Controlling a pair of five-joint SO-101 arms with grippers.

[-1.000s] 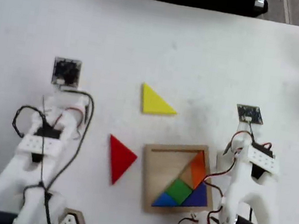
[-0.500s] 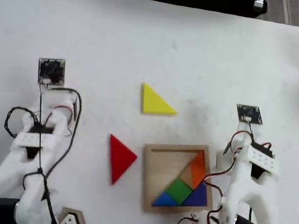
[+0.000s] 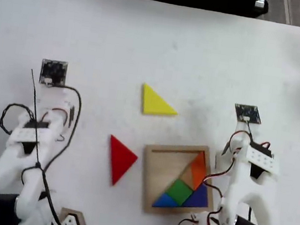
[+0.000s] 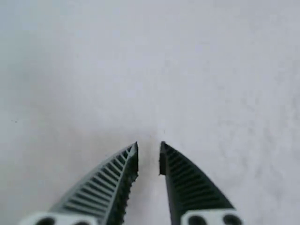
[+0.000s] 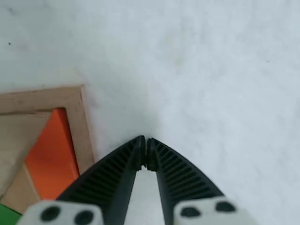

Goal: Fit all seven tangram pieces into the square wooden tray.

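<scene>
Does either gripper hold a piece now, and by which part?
Nothing is held. The left gripper is slightly open over bare table; the right gripper is shut on nothing beside the tray.

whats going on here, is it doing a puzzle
Two robot arms are at a tangram. The wooden tray holds an orange piece, a green piece and a blue piece on the right arm's side. The red triangle and yellow triangle lie outside it. The left gripper is slightly open over bare table; the right gripper is shut beside the tray's corner.
</scene>
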